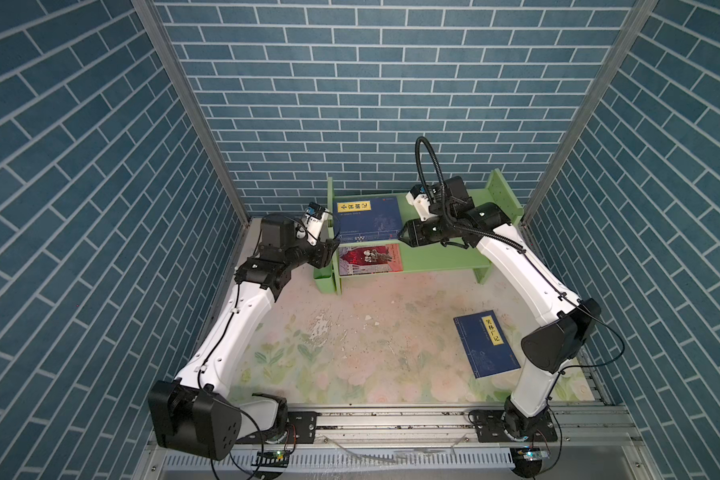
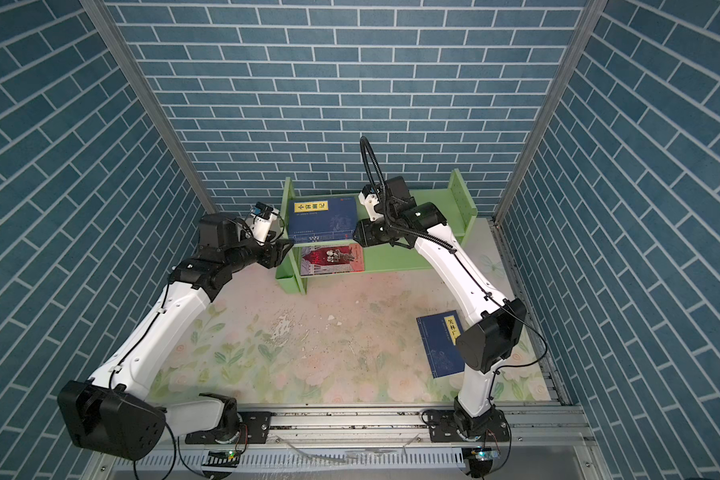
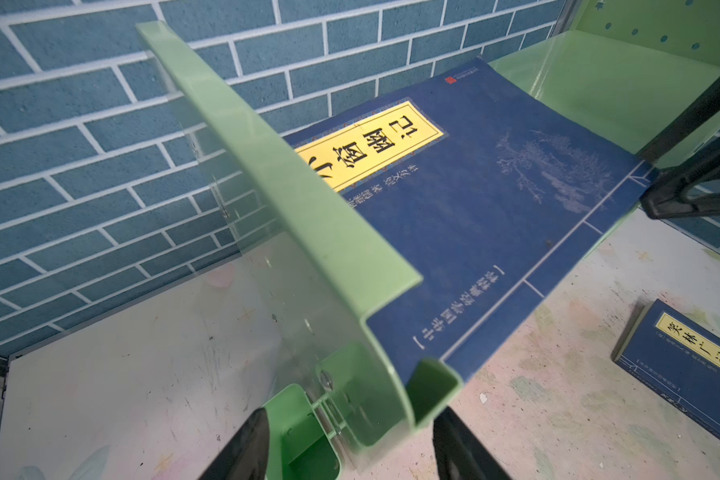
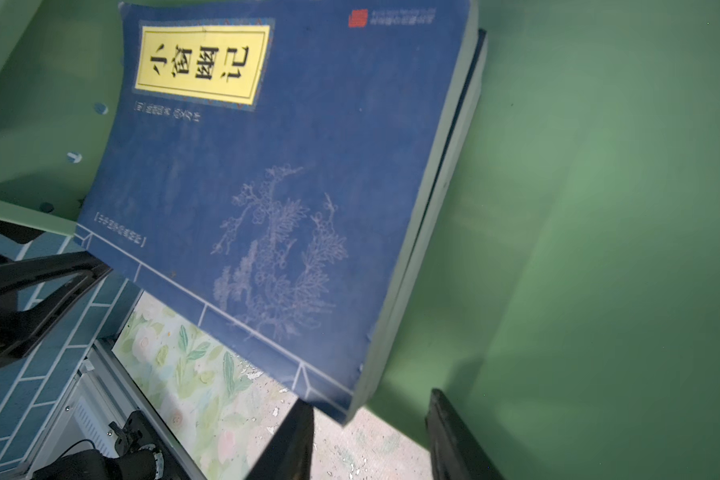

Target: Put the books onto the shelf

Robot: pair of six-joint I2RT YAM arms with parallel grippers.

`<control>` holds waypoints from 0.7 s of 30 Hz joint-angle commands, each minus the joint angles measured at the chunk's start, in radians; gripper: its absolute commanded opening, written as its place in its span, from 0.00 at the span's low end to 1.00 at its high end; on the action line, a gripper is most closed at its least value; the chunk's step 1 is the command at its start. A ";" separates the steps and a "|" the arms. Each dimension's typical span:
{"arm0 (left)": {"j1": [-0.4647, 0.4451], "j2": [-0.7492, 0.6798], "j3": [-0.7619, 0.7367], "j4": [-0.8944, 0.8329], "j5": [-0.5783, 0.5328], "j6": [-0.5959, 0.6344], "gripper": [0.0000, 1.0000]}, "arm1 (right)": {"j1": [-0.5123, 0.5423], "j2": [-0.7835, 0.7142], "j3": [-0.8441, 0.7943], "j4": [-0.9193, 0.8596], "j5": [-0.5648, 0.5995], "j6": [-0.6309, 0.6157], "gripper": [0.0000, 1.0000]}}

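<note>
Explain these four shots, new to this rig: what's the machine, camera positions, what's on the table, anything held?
Two robot arms stand at the front of a table, each ending in a two-fingered claw. Two pictures look down from two overhead cameras; two more come from a camera on each wrist. At the back stands a green shelf: a blue book overhangs its upper tier, and a red-and-grey book lies below. A second blue book lies on the table. The left claw straddles the shelf's end panel by the cup; whether it clamps is unclear. The right claw, jaws apart, sits at the overhanging book's corner, holding nothing.
</note>
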 commanded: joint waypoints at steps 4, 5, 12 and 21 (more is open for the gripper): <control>-0.004 -0.009 0.023 -0.001 0.000 -0.006 0.64 | 0.007 0.025 0.044 -0.039 0.029 -0.049 0.46; -0.004 -0.009 0.023 0.000 -0.002 -0.006 0.64 | 0.006 0.025 0.044 -0.040 0.028 -0.050 0.46; -0.005 -0.024 0.026 -0.061 0.005 0.000 0.64 | 0.014 -0.011 0.025 -0.045 0.023 -0.047 0.47; -0.005 -0.151 0.024 -0.345 0.193 -0.010 0.68 | 0.024 -0.387 -0.410 0.070 0.128 0.031 0.54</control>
